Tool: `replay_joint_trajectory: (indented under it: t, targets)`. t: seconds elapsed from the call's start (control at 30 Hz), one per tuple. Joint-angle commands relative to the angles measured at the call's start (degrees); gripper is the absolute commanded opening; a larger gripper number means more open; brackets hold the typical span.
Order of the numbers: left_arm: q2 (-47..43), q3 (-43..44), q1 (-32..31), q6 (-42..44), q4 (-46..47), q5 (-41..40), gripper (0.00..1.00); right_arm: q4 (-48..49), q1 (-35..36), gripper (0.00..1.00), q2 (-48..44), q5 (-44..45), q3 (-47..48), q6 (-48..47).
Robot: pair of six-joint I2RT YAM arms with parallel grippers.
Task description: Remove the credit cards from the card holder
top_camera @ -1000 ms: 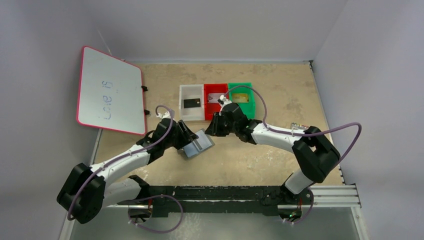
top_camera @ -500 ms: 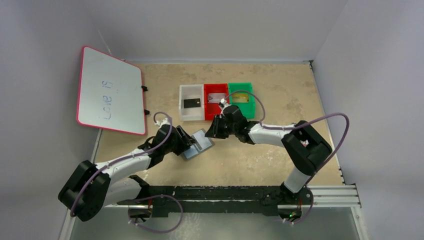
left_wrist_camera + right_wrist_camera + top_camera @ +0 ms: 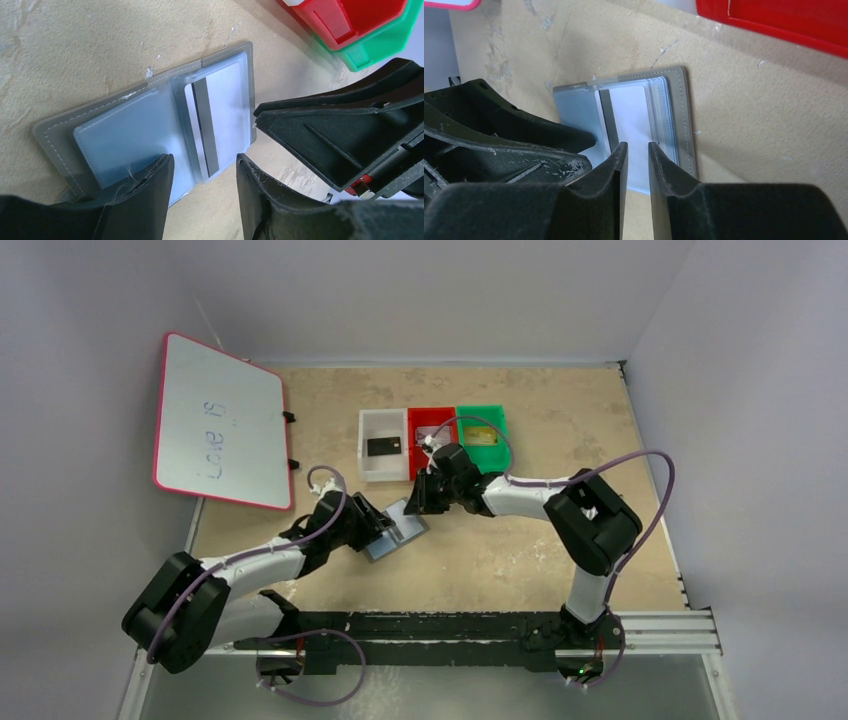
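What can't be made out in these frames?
- Right wrist view: the right gripper hides with its own fingers whether they touch the card.
- Left wrist view: the left gripper covers its contact with the holder.
- Top view: the black card has print too small to read; both grippers cover much of the holder.

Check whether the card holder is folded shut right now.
No, the card holder lies spread open on the table, its inner pockets facing up and a striped card showing in one of them.
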Motion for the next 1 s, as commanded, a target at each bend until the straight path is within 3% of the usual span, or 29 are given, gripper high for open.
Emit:
replay_joint_trajectory:
  t: [0.0,0.33,0.57,0.97]
  targets:
    - [0.57,-0.56,-0.06,-0.51,5.22,0.10,0.48,-1.27,-0.03,0.24,0.50,-1.37,2.42,-2.58]
    - [5.33,-1.85,-0.08,-2.40,11.07,2.07,0.46,-1.96,-0.03,0.23,2.07,-2.11,1.29,-3.03]
    - [5.89,-4.00,-0.08,-2.65,11.78,-0.93,0.42,-2.18,-0.03,0.17,1.37,-1.63,-1.53,-2.03]
    - [7.70,-6.73,-0.08,-4.51,18.96,-0.73,0.22,-0.38,-0.03,0.12,1.62,-2.31,-4.15,-0.67]
